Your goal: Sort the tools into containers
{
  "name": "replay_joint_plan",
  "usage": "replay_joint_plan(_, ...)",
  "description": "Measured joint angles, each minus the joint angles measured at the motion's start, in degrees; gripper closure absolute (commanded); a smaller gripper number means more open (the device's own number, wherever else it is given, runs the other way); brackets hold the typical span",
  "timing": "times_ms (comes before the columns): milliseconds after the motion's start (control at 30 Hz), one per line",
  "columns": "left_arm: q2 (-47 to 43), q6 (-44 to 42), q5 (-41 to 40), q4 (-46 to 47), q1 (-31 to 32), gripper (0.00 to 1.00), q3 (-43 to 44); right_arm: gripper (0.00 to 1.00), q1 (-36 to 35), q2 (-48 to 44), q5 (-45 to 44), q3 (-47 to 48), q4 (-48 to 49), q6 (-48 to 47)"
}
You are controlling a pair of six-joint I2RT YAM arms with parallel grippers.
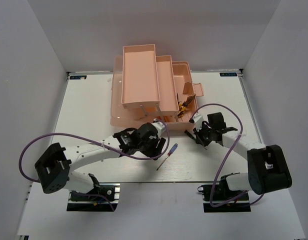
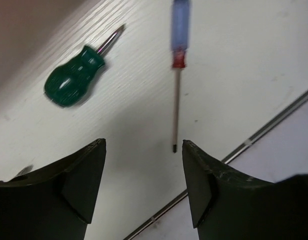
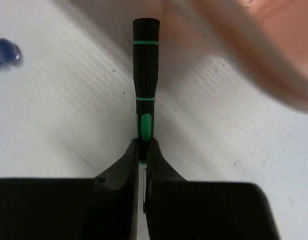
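Top external: blue-handled screwdriver (image 1: 167,158) lies just right of left gripper (image 1: 156,144); left wrist: jaws wide, empty, its shaft tip toward them; right wrist: right gripper (image 3: 143,146) pinches thin dark screwdriver (image 3: 145,75), handle forward, toolbox (image 3: 274,30) probably the pink blur ahead

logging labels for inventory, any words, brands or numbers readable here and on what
No text can be read.
Far left corner label: too small to read.
Far right corner label: too small to read.
Blue-handled screwdriver, green stubby screwdriver, thin dark screwdriver: no print shows.
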State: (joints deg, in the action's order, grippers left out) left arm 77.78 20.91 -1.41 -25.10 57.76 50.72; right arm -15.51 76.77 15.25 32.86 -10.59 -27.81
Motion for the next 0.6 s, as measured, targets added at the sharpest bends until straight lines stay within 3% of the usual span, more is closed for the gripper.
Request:
replay_joint_plan(167, -2.95, 2.95, -5.35, -1.68, -0.35, 0.31, -4.37, 1.00, 0.07, -4.24, 1.75, 0.02, -7.34, -0.39)
replay_joint_plan(300, -10.29, 5.95, -7.43, -2.47, -0.81, 0.35, -8.87, 1.00, 0.55, -14.58, 9.20, 1.51, -18.93, -4.42)
replay_joint_plan(367, -11.91, 7.23, -7.80, -2.62, -0.81, 0.43, -9.35, 1.00, 0.50, -20.79, 14.14, 3.34, -24.46, -6.69)
replay_joint_plan(400, -12.15, 7.89, -7.93, -2.54, -0.81, 0.56, -9.57, 1.00, 0.48, -23.30, 16.24, 4.68, -26.49, -6.91)
replay_joint_plan(467, -12.33, 9.01, -8.15, -2.34, -0.81, 0.64, -10.25, 1.00, 0.39, -26.01, 19.41, 8.41, -28.85, -5.55)
replay_joint_plan(533, -12.33, 9.14, -7.69, -1.79, -0.81, 0.66, -10.95, 1.00, 0.37, -25.53, 20.59, 13.09, -27.98, -1.31)
replay_joint_plan(600, -11.76, 8.52, -6.60, -0.85, -0.74, 0.58, -10.99, 1.00, 0.33, -21.92, 20.15, 18.86, -25.18, 4.42)
